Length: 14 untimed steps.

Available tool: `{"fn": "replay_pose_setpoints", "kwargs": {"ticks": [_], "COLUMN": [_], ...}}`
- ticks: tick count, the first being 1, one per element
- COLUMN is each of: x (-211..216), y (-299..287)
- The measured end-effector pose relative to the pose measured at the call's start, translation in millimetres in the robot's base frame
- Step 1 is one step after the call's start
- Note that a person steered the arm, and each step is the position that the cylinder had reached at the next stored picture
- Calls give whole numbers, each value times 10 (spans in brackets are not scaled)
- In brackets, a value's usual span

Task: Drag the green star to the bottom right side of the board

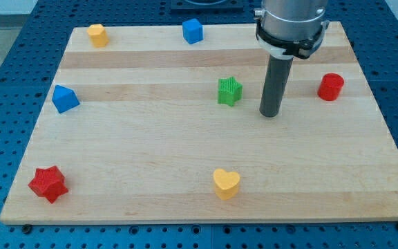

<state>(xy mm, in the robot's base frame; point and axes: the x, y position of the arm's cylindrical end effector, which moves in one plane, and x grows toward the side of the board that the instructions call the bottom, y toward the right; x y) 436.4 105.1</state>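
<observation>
The green star lies on the wooden board, a little right of the middle in the upper half. My tip rests on the board just to the right of the star and slightly lower, with a small gap between them. The dark rod rises from the tip to the arm's grey body at the view's top.
A red cylinder sits right of the tip. A yellow heart lies near the bottom middle. A red star is at bottom left, a blue block at left, a yellow block and a blue cube along the top.
</observation>
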Motion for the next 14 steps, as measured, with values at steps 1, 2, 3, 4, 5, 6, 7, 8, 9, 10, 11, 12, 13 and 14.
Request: {"fn": "replay_pose_setpoints", "kwargs": {"ticks": [1,2,3,4,5,6,7,8,9,10,11,12,13,14], "x": [-503,-958,-961,-605,-147,339,59,-504,-816,-727,-433,-116,116,241], "y": [-99,-254,-604,-698,-206,217,273,193,-98,-637,-819,-599,-89,231]}}
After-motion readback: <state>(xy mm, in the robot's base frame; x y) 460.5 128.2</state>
